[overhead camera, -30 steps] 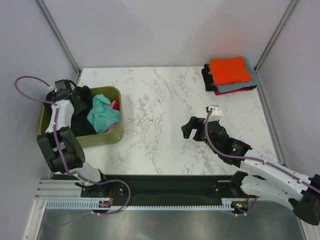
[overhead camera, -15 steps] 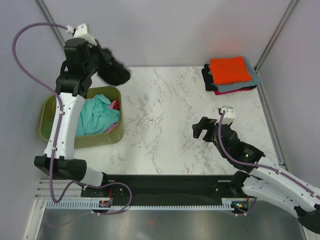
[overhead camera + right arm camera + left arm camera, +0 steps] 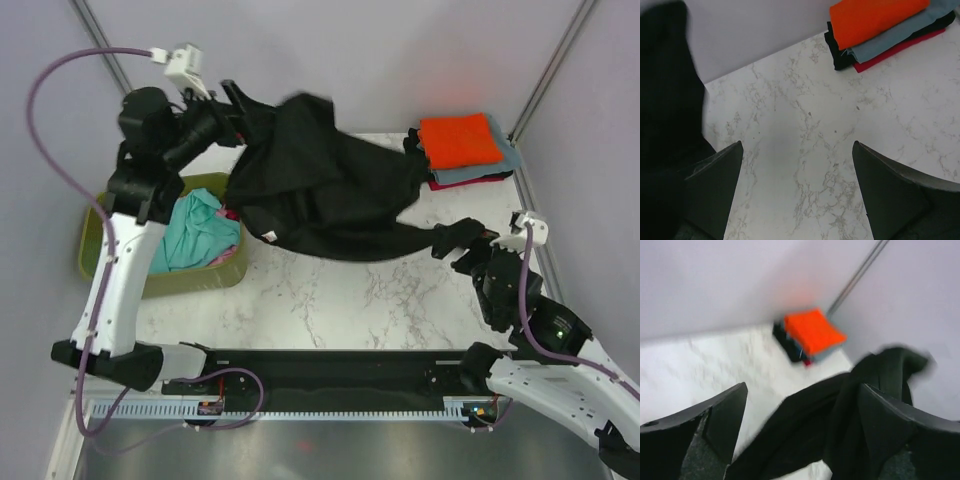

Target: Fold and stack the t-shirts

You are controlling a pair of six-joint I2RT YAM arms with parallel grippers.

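— Seen the black t-shirt (image 3: pixel 320 190)?
— Yes. Spread wide over the middle of the worktop (image 3: pixel 330 300), one end up by the left hand (image 3: pixel 801 389), the other reaching toward the right hand (image 3: pixel 797 145). Airborne, not resting.
— Gripped by the left hand?
— Doesn't look so: fingers far apart in the wrist view, blurred black cloth beyond and beside them.
— And the right hand?
— Wide too, with only bare marble between the fingers and black cloth off to one side.
— Any folded pile?
— Far right corner: orange t-shirt (image 3: pixel 460 140) on top, grey-blue t-shirt (image 3: pixel 500 165) beneath, darker layers under that.
— Anything else?
— Teal t-shirt (image 3: pixel 195 235) bunched in the olive tub (image 3: pixel 195 278), far left.
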